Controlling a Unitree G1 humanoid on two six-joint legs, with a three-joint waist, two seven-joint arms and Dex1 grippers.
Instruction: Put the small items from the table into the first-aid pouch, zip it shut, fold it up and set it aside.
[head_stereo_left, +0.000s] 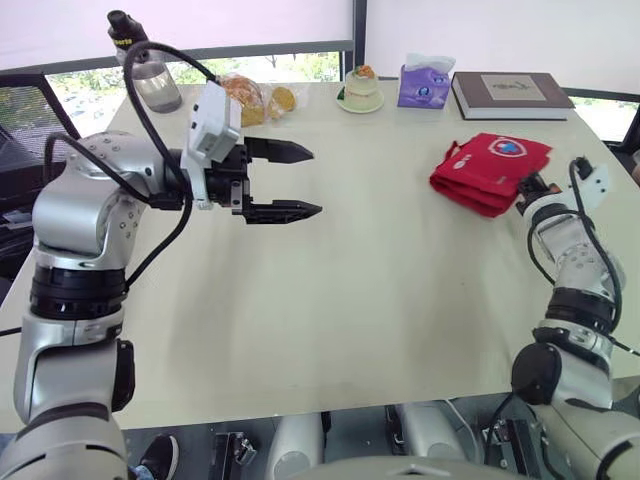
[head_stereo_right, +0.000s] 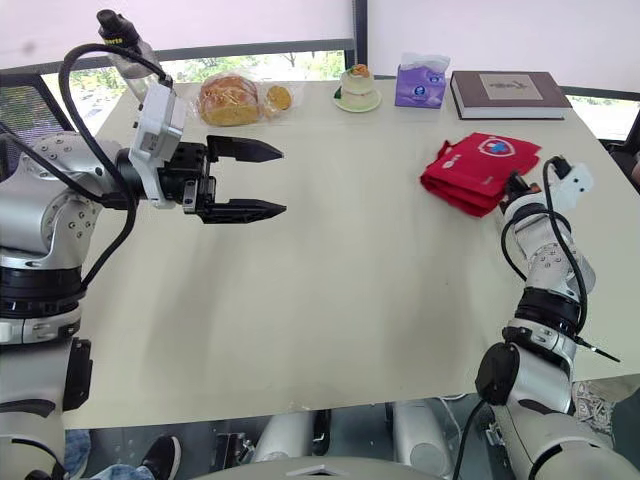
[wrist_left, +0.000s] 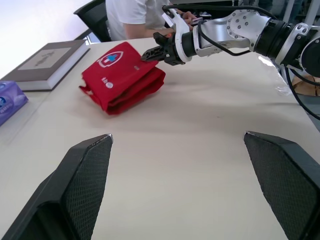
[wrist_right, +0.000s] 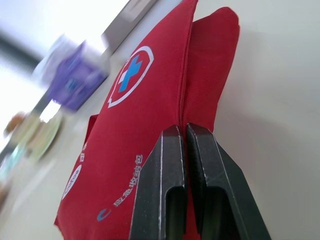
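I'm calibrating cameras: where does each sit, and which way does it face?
Left eye: head, looking down over the table; left arm, right arm, open left tool.
Right eye: beside it, same scene.
Left wrist: looks between its fingers at the pouch and right tool.
Right wrist: close on the pouch, past its shut fingers.
Both wrist views share the pouch.

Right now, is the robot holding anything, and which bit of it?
The left gripper is open and empty. The right gripper is shut against the edge of the folded red pouch; whether it pinches any fabric cannot be told.
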